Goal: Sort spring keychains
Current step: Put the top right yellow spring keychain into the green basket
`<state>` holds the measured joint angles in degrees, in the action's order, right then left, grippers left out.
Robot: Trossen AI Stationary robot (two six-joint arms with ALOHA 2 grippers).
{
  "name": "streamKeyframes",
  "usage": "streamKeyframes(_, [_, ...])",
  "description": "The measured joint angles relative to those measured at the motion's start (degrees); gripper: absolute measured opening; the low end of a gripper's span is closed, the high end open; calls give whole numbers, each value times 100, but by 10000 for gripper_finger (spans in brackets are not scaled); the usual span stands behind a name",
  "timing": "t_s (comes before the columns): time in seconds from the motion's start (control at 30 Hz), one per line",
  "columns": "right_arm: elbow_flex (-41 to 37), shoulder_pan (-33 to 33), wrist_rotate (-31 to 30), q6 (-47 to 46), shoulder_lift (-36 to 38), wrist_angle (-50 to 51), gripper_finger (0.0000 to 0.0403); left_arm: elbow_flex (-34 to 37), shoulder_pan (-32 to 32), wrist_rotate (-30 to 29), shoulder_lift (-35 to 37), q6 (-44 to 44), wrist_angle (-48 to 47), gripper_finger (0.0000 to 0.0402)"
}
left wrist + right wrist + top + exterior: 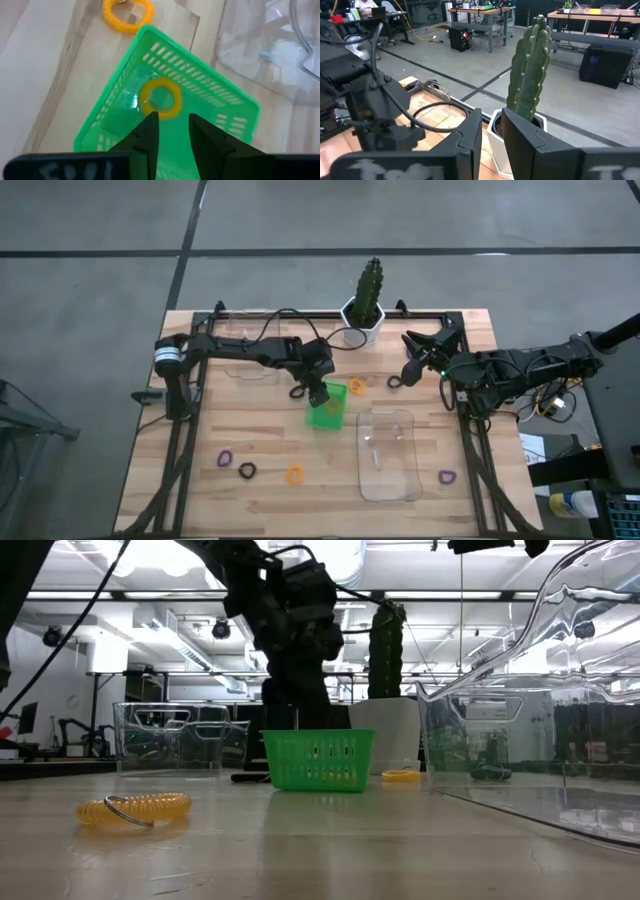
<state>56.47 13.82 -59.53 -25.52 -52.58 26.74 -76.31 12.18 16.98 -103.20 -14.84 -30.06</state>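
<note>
The green bin [326, 409] [165, 95] [318, 760] stands mid-table. One orange spring keychain [161, 97] lies inside it. My left gripper [318, 390] [172, 122] hovers open just above the bin, with that ring just past its fingertips. More keychains lie flat on the table: orange [357, 385] [126, 12] and black [395, 382] beyond the bin, black [298, 391] beside it, and purple [225, 458], black [247, 471], orange [294, 475] [133, 808] and purple [447, 477] near the front. My right gripper [410, 352] [491, 132] waits open at the far right, facing the cactus.
A clear plastic tub [388, 452] [560, 690] sits right of the bin, and another clear tub [250, 370] [170, 735] lies under the left arm. A potted cactus [366, 305] [529, 70] stands at the far edge. Black frame rails [470, 450] run along both sides.
</note>
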Motion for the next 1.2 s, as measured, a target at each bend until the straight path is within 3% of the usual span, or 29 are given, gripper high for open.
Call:
streamKeyframes(0.5, [0, 1, 35, 0, -1, -121, 83, 277, 22, -816, 757, 76, -1892, 99])
streamKeyframes(0.77, [7, -139, 1711, 643, -241, -775, 70, 847, 9, -812, 798, -297, -2398, 99])
streamKeyframes(1.0, [7, -599, 2293, 638, -814, -807, 79, 1245, -8, -816, 1141, -669, -2355, 99])
streamKeyframes(1.2, [236, -1218, 3411, 602, -1284, -631, 88, 1476, -33, -1019, 1806, -908, -2282, 99])
